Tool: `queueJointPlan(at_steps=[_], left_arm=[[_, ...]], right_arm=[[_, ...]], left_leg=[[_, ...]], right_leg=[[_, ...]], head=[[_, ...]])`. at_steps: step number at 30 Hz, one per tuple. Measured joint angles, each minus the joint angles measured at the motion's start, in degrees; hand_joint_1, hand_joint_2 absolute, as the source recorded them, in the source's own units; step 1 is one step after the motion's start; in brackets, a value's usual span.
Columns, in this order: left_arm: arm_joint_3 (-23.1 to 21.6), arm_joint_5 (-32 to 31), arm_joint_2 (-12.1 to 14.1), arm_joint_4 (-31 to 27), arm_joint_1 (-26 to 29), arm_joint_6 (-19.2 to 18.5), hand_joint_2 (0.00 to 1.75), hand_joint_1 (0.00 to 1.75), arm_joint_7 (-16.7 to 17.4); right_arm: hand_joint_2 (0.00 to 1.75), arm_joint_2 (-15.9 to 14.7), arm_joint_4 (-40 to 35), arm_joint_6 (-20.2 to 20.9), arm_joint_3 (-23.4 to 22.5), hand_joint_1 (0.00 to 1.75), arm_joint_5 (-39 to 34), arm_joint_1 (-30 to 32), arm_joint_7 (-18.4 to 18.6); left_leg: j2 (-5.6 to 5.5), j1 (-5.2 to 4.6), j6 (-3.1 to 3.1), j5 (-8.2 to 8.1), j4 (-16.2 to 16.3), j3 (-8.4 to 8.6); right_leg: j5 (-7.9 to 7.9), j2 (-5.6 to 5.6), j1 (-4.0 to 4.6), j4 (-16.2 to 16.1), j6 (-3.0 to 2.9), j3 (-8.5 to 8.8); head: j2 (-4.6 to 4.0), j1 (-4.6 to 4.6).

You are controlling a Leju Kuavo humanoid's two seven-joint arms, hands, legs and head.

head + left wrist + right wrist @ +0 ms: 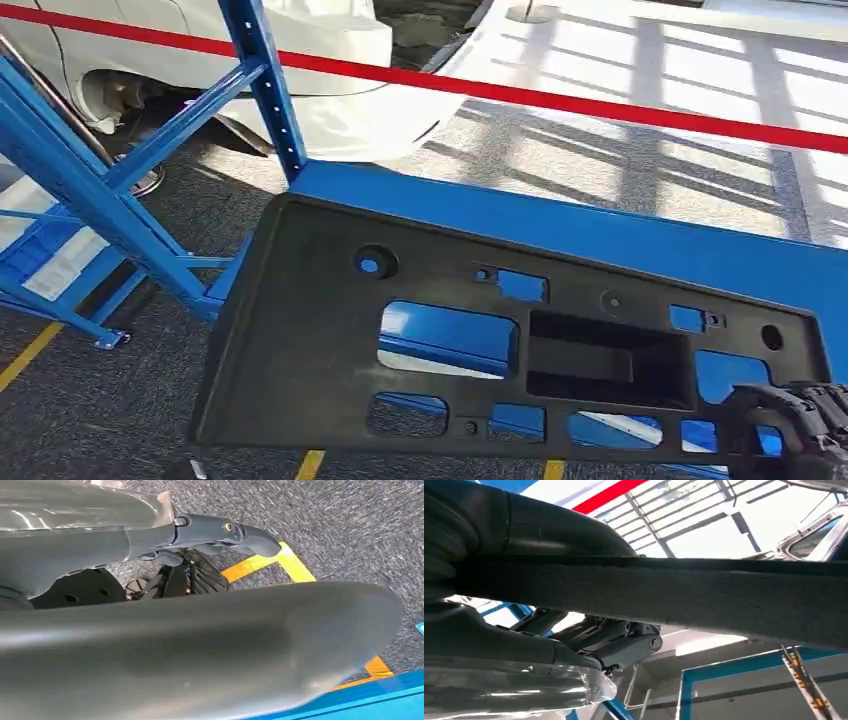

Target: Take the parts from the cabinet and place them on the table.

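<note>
The black plastic panel point(330, 360), a large flat part pierced with cut-outs, is carried tilted above the blue shelf point(620, 235), its far edge over the near rim. The right hand point(795, 415) grips the panel's near right corner, dark fingers wrapped over the edge; the right wrist view confirms the edge clamped between thumb and fingers. The left hand point(190, 555) hangs empty over the floor. Judged step: taking the part out of the cabinet. Recommended: keep hold and draw the panel clear of the blue shelf, then carry it to the table. Obstructions: the blue rack upright point(262, 85) stands close by the panel's far left corner; a red barrier tape point(560, 98) and a white car body point(330, 60) lie beyond.
</note>
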Motion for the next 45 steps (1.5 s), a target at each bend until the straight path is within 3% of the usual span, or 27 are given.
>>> queueJointPlan(at_steps=[11,14,19,29,33,35,38,39,40,41,43,44,45], left_arm=[[0.2,0.0,0.0,0.0,0.1,-1.9,1.75,0.0,-1.7],[0.4,0.0,0.0,0.0,0.1,-1.5,1.75,0.0,-1.6],[1.0,0.0,0.0,0.0,0.1,1.4,1.75,0.0,1.8],[1.0,0.0,0.0,0.0,0.1,5.0,1.75,0.0,3.2],[1.0,0.0,0.0,0.0,0.0,5.4,1.75,0.0,3.3],[1.0,0.0,-0.1,0.0,-0.1,5.5,1.75,0.0,3.3],[1.0,0.0,-0.1,0.0,0.0,5.5,1.75,0.0,3.4],[1.0,0.0,-0.1,0.0,0.1,5.5,1.75,0.0,3.4],[1.0,0.0,-0.1,0.0,0.1,5.5,1.75,0.0,3.5],[1.0,0.0,-0.1,0.0,0.0,5.5,1.75,0.0,3.5],[1.0,0.0,-0.1,0.0,0.0,5.5,1.75,0.0,3.5],[1.0,0.0,-0.1,0.0,0.0,5.5,1.75,0.0,3.5],[1.0,0.0,-0.1,0.0,0.0,5.5,1.75,0.0,3.5]], right_arm=[[1.75,7.4,-0.9,0.0,-0.4,1.75,-2.2,2.5,-6.0],[1.75,8.3,-0.9,0.0,-0.4,1.75,-2.5,2.7,-6.4],[1.75,9.9,-0.4,0.0,-0.3,1.75,-2.5,3.2,-6.4],[1.75,11.4,1.5,0.0,1.4,1.75,-3.9,3.4,-5.6],[1.75,11.8,1.8,0.0,1.8,1.75,-4.3,3.5,-5.6],[1.75,11.8,1.8,0.0,1.9,1.75,-4.5,3.7,-5.6],[1.75,11.8,2.2,-0.1,2.2,1.75,-4.6,3.8,-5.6],[1.75,11.8,2.4,-0.1,2.3,1.75,-4.7,3.8,-5.6],[1.75,11.8,2.6,-0.1,2.3,1.75,-4.8,3.9,-5.5],[1.75,11.8,2.7,-0.1,2.3,1.75,-4.9,3.9,-5.5],[1.75,11.8,2.8,-0.1,2.3,1.75,-5.0,3.9,-5.4],[1.75,11.8,2.8,-0.1,2.3,1.75,-5.0,3.8,-5.4],[1.75,11.8,2.9,-0.1,2.3,1.75,-5.1,3.7,-5.4]], left_leg=[[0.0,0.0,0.0,0.0,0.0,0.0],[0.0,0.0,0.0,0.0,0.0,0.01],[0.0,0.0,0.0,0.0,0.0,0.0],[0.0,-0.47,0.09,-0.04,0.1,0.0],[0.03,-0.74,0.81,0.44,-0.1,0.04],[0.41,-0.16,1.46,1.03,-0.6,0.17],[0.77,-0.15,1.52,1.08,-0.6,0.05],[0.87,-0.15,1.47,1.11,-0.6,0.04],[0.9,-0.11,1.39,1.16,-0.6,0.05],[0.9,-0.05,1.33,1.18,-0.6,0.07],[0.84,0.13,0.87,1.2,-0.5,0.18],[0.82,0.13,0.45,1.25,-0.5,0.11],[0.76,-0.17,0.11,1.33,-0.4,-0.16]], right_leg=[[0.0,0.02,0.0,0.0,0.0,0.01],[0.0,0.01,0.0,0.0,0.0,0.01],[0.0,0.01,0.0,0.0,0.0,0.0],[0.12,0.0,-0.4,-0.1,0.2,0.02],[0.55,0.08,-0.73,-0.3,0.85,0.12],[-1.89,-0.44,-0.73,1.6,1.02,-0.46],[-9.16,-0.47,-0.83,14.5,1.39,-5.1],[-9.7,-0.5,-0.85,17.2,1.47,-5.89],[-8.86,-0.55,-0.86,17.0,1.53,-5.38],[-7.07,-0.62,-0.91,14.5,1.55,-3.72],[-2.27,-0.79,-1.03,3.6,1.46,2.27],[-2.83,-0.71,-1.07,0.2,1.25,3.94],[-2.81,-0.6,-0.74,-0.2,1.05,4.37]], head=[[0.0,0.0],[0.0,0.0],[0.0,-0.02],[0.0,-0.02],[0.0,-0.04],[0.0,0.07],[0.0,0.09],[0.0,0.09],[0.0,0.07],[0.0,0.07],[0.0,0.09],[0.0,0.09],[0.0,0.09]])
